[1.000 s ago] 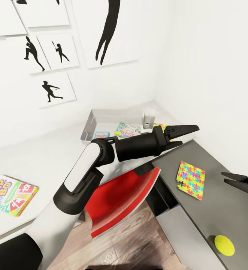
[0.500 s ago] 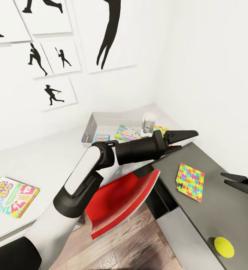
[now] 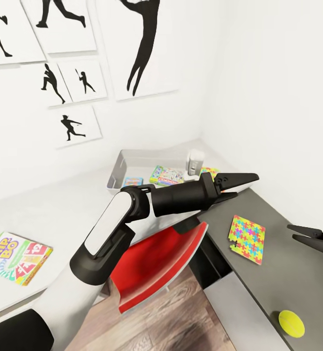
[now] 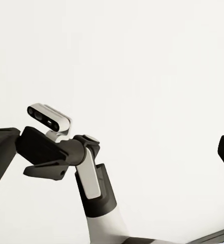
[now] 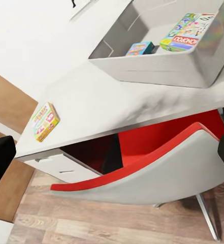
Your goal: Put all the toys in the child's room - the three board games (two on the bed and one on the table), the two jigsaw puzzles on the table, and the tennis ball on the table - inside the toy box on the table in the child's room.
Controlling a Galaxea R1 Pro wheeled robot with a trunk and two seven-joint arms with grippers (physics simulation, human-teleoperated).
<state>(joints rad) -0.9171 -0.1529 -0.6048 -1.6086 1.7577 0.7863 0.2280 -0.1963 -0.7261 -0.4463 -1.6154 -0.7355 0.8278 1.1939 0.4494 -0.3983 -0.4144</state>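
The pale grey toy box (image 3: 116,171) stands at the back of the white table (image 3: 59,214). In it lie a green-edged Monopoly box (image 3: 167,175), a blue box (image 3: 132,181) and part of a jigsaw sheet (image 3: 209,171). A second jigsaw puzzle (image 3: 247,238) and the tennis ball (image 3: 291,323) rest on the dark side table (image 3: 278,278). A yellow, green and red board game (image 3: 16,251) lies on the table's near left. My left gripper (image 3: 247,185) hovers open and empty just right of the toy box. At the right edge, my right gripper (image 3: 291,231) is open over the side table.
A red chair (image 3: 156,258) is tucked under the table between me and the toy box (image 5: 157,66). White drawers (image 5: 61,165) hang under the table's left end. The white camera on my left wrist shows at the toy box's right end. Walls close the corner behind.
The head camera has tilted up a little, so the wall pictures sit lower in view. Both grippers hold nearly the same places, still open and empty.
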